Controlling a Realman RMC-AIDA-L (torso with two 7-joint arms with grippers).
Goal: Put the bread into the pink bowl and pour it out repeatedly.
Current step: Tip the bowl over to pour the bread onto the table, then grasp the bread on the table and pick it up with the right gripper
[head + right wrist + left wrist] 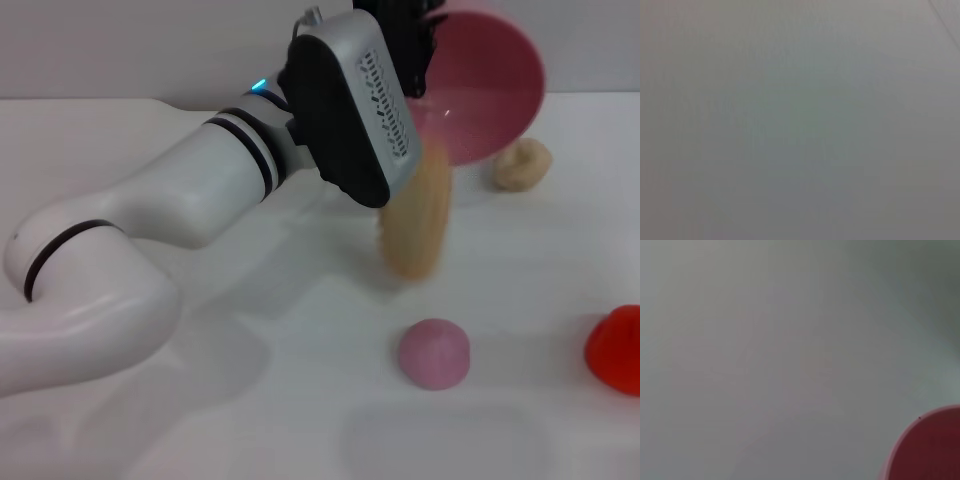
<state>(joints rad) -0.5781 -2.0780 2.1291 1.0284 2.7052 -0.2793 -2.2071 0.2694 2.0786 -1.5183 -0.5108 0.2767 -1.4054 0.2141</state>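
In the head view the pink bowl (pixel 487 88) is held up at the back, tipped on its side with its opening facing me. My left gripper (pixel 413 42) is shut on the bowl's rim at its upper left edge. The bread (pixel 419 214), showing a plain pale tan face, stands on end and blurred just below the bowl's lower rim, over the white table (pixel 300 420). The left wrist view shows only a curved piece of the pink bowl (pixel 932 450) in one corner. My right gripper is out of view, and its wrist view shows only a bare grey surface.
A small beige rounded lump (pixel 522 165) lies just below the bowl's lower right edge. A pink dome-shaped bun (pixel 434 353) sits in front of the bread. A red object (pixel 617 348) is cut off by the right edge. My left arm spans the left half.
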